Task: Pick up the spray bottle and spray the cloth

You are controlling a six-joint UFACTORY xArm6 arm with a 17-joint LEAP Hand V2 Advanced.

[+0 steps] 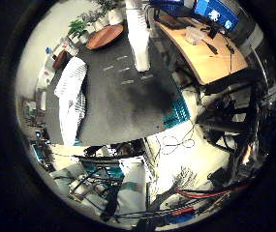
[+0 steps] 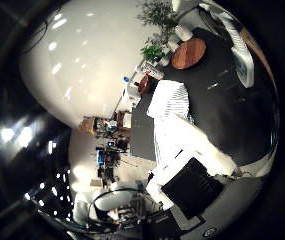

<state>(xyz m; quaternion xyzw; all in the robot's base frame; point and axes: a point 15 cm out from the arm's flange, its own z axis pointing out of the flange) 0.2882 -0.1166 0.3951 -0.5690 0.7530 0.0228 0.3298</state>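
A white spray bottle stands upright near the far side of the dark table. Well apart from it, a white striped cloth lies crumpled along the table's other edge. My hand hangs high above the table, far from both, and holds nothing. Its white and black fingers reach into the thumb side view, relaxed and covering part of the cloth's near end.
A round wooden plate and potted plants sit at the table's far end. A wooden desk with monitors stands beside the table. A cluttered floor and equipment surround it.
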